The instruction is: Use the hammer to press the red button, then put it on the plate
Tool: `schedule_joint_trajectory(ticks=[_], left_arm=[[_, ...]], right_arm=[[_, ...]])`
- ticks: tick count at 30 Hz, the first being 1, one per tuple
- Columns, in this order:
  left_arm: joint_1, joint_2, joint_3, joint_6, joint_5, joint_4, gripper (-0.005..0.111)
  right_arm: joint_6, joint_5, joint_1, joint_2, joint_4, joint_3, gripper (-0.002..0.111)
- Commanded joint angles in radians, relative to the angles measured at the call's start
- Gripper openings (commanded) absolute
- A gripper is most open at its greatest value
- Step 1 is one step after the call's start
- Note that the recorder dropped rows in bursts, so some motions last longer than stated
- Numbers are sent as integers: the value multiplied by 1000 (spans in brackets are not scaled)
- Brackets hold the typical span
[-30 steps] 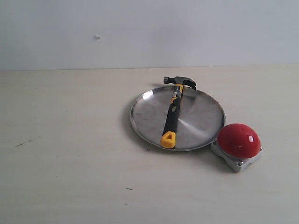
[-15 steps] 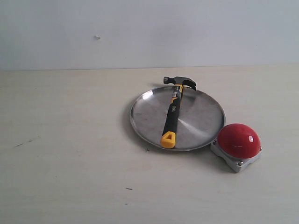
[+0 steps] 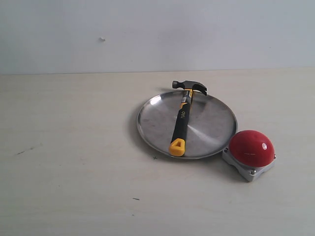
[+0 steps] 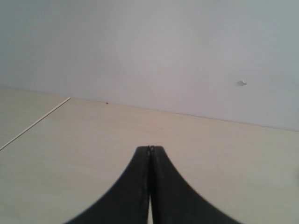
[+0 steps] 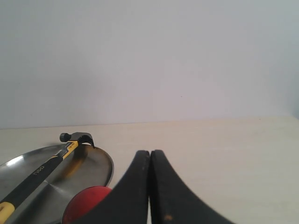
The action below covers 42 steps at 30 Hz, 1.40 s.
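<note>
Small claw hammer, dark steel head, black handle with yellow neck and end [image 3: 181, 119], lies across round shallow silver metal plate [image 3: 156, 124]; head overhangs plate rim at 12 o'clock; yellow handle end rests near rim at 6 o'clock. Glossy red dome button on grey square metal base [image 3: 251, 147] sits on pale wooden table [image 3: 74, 172], just beside plate at 4 o'clock. Left gripper [image 4: 150, 148]: black fingers pressed together, nothing held, over bare table. Right gripper [image 5: 150, 152]: fingers pressed together, nothing held, clear of hammer and button.

Left hand [image 4: 150, 149] closed, empty, right hand [image 5: 150, 153] closed, empty
</note>
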Motion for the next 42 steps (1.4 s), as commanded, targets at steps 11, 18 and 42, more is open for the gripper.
schedule_joint_trajectory(ticks=[11,18,42], left_arm=[[2,-5,2,46,9,-19,0],[2,-5,2,41,9,-17,0],[2,-5,2,41,9,-17,0]], right_arm=[[-6,0,-6,-6,-1,4,0],[-6,0,-6,-6,-1,4,0],[-6,0,-6,-6,-3,4,0]])
